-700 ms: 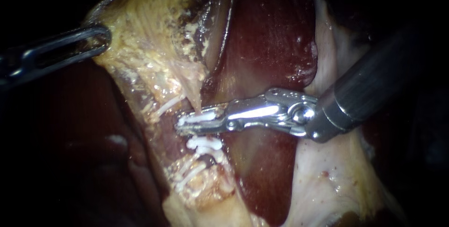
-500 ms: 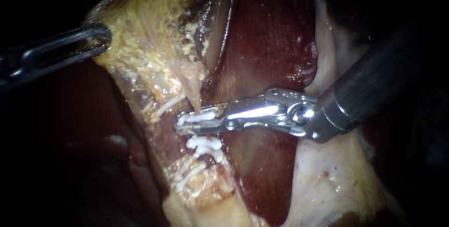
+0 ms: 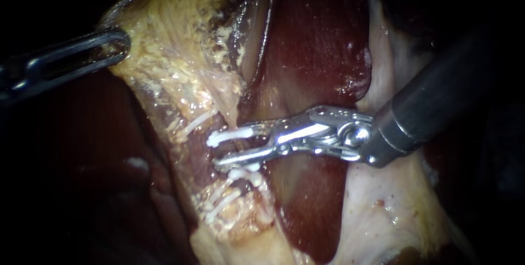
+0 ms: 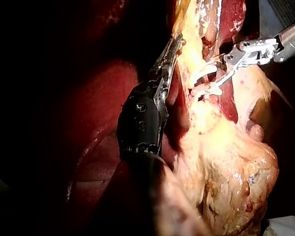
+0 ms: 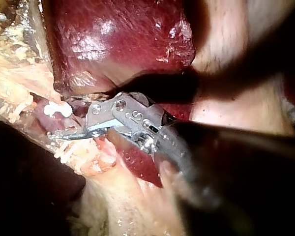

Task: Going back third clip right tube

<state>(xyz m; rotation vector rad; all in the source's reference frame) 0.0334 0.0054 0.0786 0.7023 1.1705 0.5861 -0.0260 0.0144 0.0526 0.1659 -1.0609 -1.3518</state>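
My right instrument (image 3: 219,150) comes in from the right, its jaws open around a thin pale tube (image 3: 231,113). A white clip (image 3: 232,134) lies across the tube by the upper jaw. The lower jaw runs just under it. More white clips (image 3: 243,175) sit on the tube below the jaws. At the upper left, my left instrument (image 3: 112,46) is shut on yellowish gallbladder tissue (image 3: 164,35). The left wrist view shows those jaws (image 4: 169,49) clamped on the tissue edge. In the right wrist view the open jaws (image 5: 73,132) lie beside a white clip (image 5: 56,109).
Dark red liver (image 3: 317,46) lies behind and right of the tube. Pale membrane (image 3: 377,205) spreads under my right instrument's shaft. Fatty yellow tissue (image 3: 240,216) continues below the clips.
My right instrument's jaws have spread apart from around the white clip, which stays on the tube. My left instrument has not moved.
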